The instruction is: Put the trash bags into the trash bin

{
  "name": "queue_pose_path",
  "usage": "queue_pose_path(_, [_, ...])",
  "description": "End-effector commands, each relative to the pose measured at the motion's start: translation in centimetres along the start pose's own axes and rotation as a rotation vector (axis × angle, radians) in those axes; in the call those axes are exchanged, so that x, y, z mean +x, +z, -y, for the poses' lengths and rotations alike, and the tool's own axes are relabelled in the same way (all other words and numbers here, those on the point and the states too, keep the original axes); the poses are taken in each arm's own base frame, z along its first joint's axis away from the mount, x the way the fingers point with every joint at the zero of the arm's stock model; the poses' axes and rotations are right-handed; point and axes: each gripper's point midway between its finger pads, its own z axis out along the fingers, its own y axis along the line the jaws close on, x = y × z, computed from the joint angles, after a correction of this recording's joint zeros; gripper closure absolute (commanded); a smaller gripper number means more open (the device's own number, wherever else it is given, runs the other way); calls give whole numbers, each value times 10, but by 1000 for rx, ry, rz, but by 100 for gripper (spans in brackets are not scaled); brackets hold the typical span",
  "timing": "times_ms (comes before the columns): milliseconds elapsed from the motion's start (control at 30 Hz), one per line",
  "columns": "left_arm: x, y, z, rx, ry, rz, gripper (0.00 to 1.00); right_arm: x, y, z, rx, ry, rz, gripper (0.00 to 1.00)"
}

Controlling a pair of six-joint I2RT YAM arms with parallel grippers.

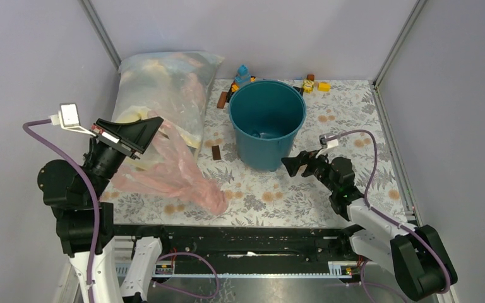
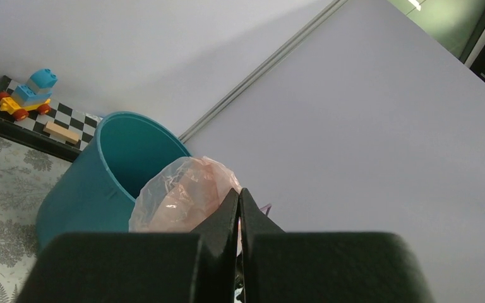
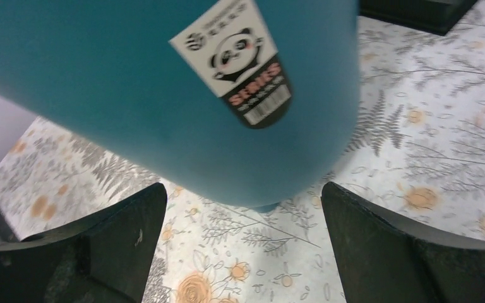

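Hanging in a long crinkled drape, the pink trash bag [image 1: 177,170] is not in the trash bin [image 1: 271,151] yet. Its top is pinched in your left end effector [image 1: 156,125], whose jaws are closed tight on the film, and its lower end lies bunched on the surface [image 1: 353,126] near the front edge, left of the bin. The left wrist view shows a puff of the bag [image 2: 183,196] bulging just past the closed tips [image 2: 239,197], with the bin's open mouth beyond [image 2: 82,196].

Your right end effector [image 1: 292,164] sits low at the bin's near side, jaws spread wide to either side of its base [image 3: 243,189] and gripping nothing. Whether they touch the wall [image 3: 132,76] cannot be told.

Watch the trailing end. Most of the bag sits below the rim, so a sideways carry would likely drag it against the wall, leaving it draped outside or shoving the bin. With the right jaws not clamped, a shove could slide or tip it. The film is thin and slick, and a tug on a snagged tail could pull it out of the pinch. The brown block [image 1: 216,152] lies between bag and bin and may get swept along. The big sack [image 1: 164,88] lies right against the bag, so lifting may disturb it too.
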Motion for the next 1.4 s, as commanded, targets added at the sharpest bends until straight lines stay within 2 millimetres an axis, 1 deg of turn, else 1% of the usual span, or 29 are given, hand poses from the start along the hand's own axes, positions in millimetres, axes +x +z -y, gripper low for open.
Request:
queue_pose_path(0, [8,1,-2,48,5,-24,100,-10,6,-35,-188,-53,27,0])
queue_pose_path(167, [17,12,-24,34,-25,-76,100,-6,25,-41,-207,-62,-12,0])
queue_pose_path(367, [18,19,-37,7,-32,-87,100,-2,53,-34,-167,-23,-61,0])
queue_pose_path(533, [23,23,-45,21,-62,-92,100,-3,82,-25,-115,-5,-72,0])
queue_pose_path(667, [24,30,-60,8,-88,-85,100,-2,108,-19,-97,15,-88,0])
queue_pose_path(733, [27,35,-70,-5,-103,-97,100,-3,115,-20,-97,24,-93,0])
queue_pose_path(800, [30,41,-79,-18,-96,-120,100,-9,112,-22,-100,28,-70,0])
queue_pose_path(900, [37,53,-93,-33,-94,-172,100,-13,97,-19,-70,13,-46,0])
queue_pose_path(1000, [45,65,-99,-43,-108,-204,100,-17,82,-18,-49,-11,-46,0])
queue_pose_path(1067, [55,74,-97,-45,-107,-217,100,-18,72,-17,-32,-20,-55,0])
queue_pose_path(1167, [82,85,-86,-21,-108,-275,100,-24,57,-17,-5,-21,-53,0])
queue_pose_path(1233, [100,87,-72,19,-100,-333,100,-30,47,-21,0,-21,-57,0])
queue_pose_path(1300, [113,85,-62,48,-98,-371,100,-33,36,-24,8,-14,-66,0])
queue_pose_path(1367, [120,83,-53,58,-92,-393,100,-37,26,-27,16,-1,-71,0])
